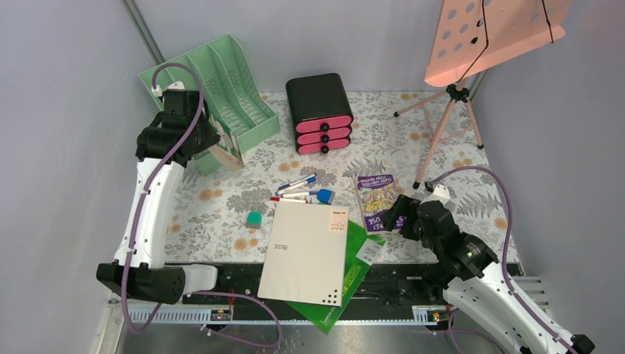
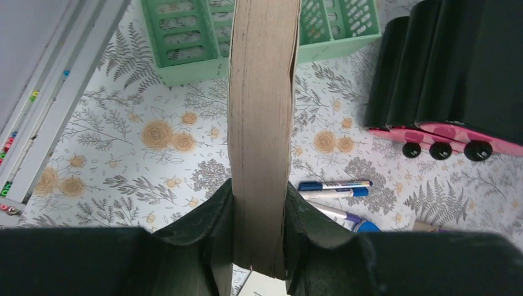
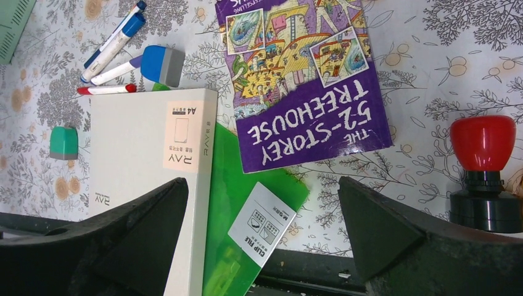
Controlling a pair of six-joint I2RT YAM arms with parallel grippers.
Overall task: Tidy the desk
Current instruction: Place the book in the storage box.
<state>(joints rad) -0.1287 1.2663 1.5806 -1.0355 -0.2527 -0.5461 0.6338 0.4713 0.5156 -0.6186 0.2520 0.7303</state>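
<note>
The desk (image 1: 442, 147) is covered by a pale cloth with ferns and orange flowers. My left gripper (image 1: 193, 144) (image 2: 259, 209) is shut on a thick book (image 2: 262, 123) (image 1: 227, 153), held on edge with its tan page block facing the camera. The book's far end reaches the front of the mint-green file rack (image 1: 221, 88) (image 2: 185, 37). My right gripper (image 1: 398, 214) (image 3: 262, 185) hangs open over the front right corner of a purple book (image 3: 302, 80) (image 1: 374, 199), with nothing between its fingers.
A white paper box (image 1: 306, 251) lies on the green clip file (image 1: 354, 276) at the front edge. Markers (image 1: 298, 184), a blue eraser (image 1: 326, 196) and a small green block (image 1: 254, 220) lie mid-desk. Black drawer box (image 1: 319, 114) at back; pink stand's legs (image 1: 442, 125) right; red stamp (image 3: 482, 145).
</note>
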